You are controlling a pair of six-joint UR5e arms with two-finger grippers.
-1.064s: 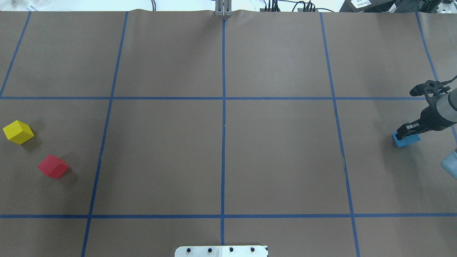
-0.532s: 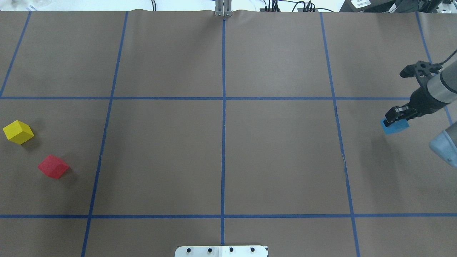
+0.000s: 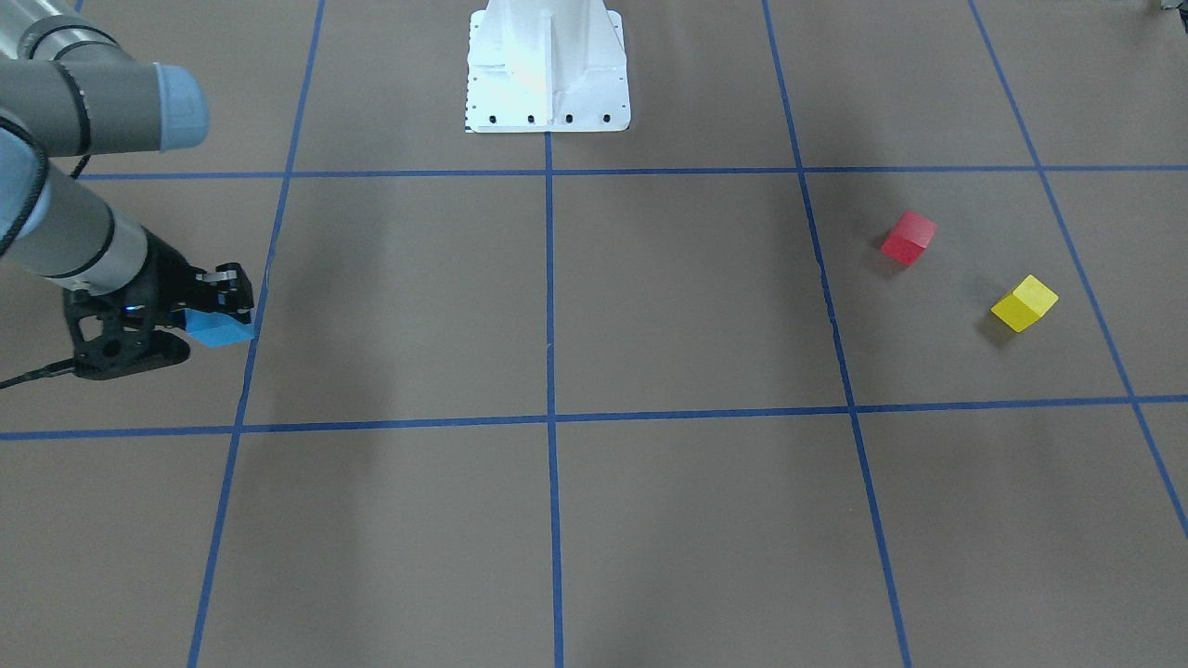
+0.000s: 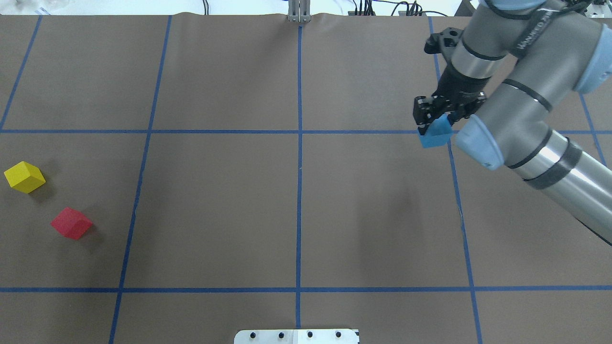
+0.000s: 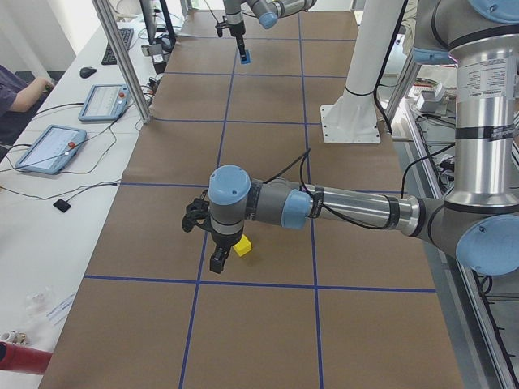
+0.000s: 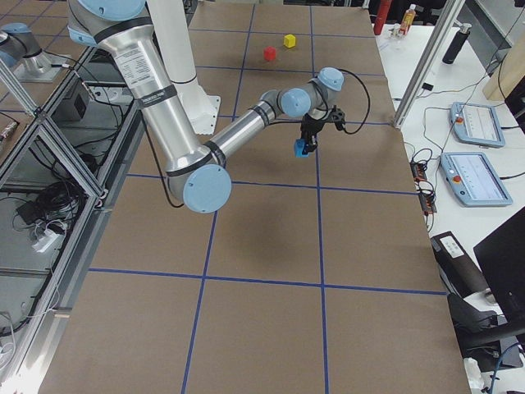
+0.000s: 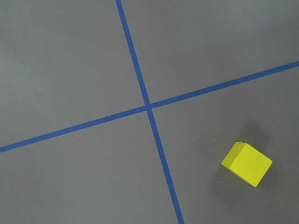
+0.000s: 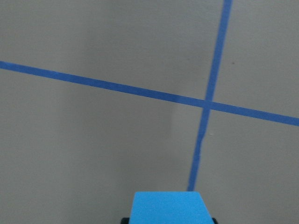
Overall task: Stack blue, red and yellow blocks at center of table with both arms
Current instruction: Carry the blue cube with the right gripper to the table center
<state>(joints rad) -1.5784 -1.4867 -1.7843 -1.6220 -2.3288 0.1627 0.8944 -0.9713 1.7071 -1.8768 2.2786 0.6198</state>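
My right gripper is shut on the blue block and holds it above the table, over a tape crossing right of the centre of table. The right wrist view shows the blue block at its bottom edge. At the far left lie the yellow block and the red block, apart from each other. The yellow block also lies low and right in the left wrist view. My left gripper shows only in the exterior left view, beside the yellow block; I cannot tell whether it is open.
The white base plate sits at the near edge. Cables run along the far edge. In the exterior left view a person's arm and two tablets are at a side desk.
My right arm has swung left and farther from the robot, carrying the blue block from the right edge to the tape crossing. The yellow and red blocks have not moved.
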